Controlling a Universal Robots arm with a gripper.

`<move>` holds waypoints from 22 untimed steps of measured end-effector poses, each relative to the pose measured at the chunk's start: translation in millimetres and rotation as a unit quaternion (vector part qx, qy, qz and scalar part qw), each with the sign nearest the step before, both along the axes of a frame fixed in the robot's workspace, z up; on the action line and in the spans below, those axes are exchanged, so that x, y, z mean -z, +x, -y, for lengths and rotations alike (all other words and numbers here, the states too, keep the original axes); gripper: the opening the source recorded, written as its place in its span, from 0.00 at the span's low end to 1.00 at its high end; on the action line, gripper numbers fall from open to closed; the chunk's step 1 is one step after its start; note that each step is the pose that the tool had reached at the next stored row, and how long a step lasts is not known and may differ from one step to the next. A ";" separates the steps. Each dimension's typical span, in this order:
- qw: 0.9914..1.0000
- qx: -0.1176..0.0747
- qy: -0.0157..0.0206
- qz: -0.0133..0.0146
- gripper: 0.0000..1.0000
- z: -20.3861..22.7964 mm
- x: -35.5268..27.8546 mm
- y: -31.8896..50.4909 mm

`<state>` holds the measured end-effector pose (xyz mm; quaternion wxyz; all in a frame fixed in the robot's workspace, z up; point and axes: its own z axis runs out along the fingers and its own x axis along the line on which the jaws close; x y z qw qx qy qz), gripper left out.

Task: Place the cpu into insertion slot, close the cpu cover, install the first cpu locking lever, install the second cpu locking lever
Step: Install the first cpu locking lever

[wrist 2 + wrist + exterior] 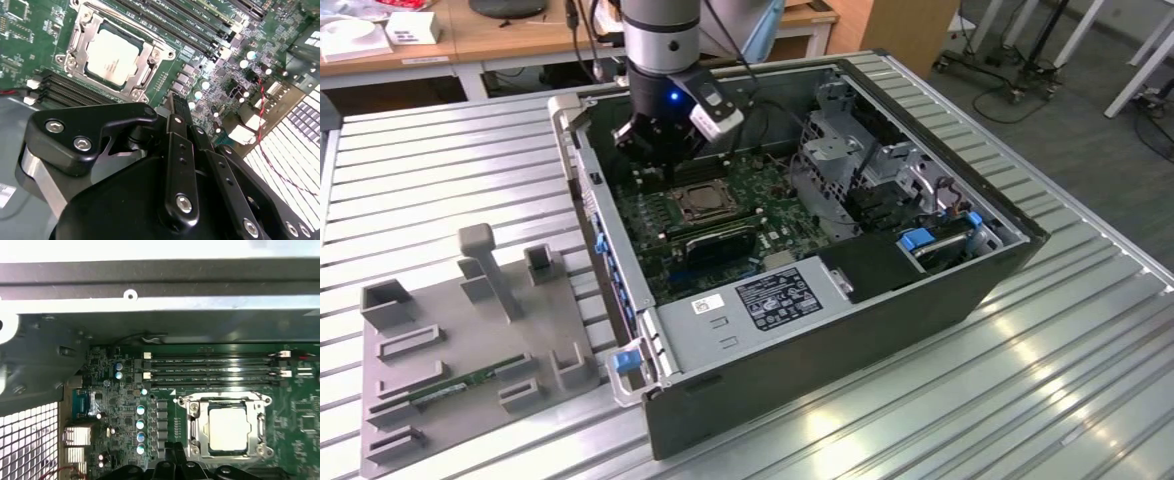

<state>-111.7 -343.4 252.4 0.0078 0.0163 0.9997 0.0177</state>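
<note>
- The gripper (pixel 663 163) hangs inside the open computer case (pixel 854 330), over the green motherboard (pixel 767 180), just beside the far edge of the insertion slot (pixel 698 201) in the exterior view.
- Its fingertips (pixel 178 107) sit together with nothing between them.
- The cpu (pixel 112 55) lies flat in the slot, tan-silver face up, in both wrist views.
- The cpu cover (pixel 146 75) lies down flat around the chip, which shows through its window.
- A grey tray (pixel 454 360) stands well apart, to the exterior view's left of the case.
</note>
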 end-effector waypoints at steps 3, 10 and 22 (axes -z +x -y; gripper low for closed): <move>1.000 0.000 0.000 0.001 0.11 0.0 -7.1 0.0; 1.000 0.000 0.000 0.004 0.11 0.0 -15.7 -0.6; 1.000 0.000 0.024 0.005 0.11 0.0 -15.2 -12.9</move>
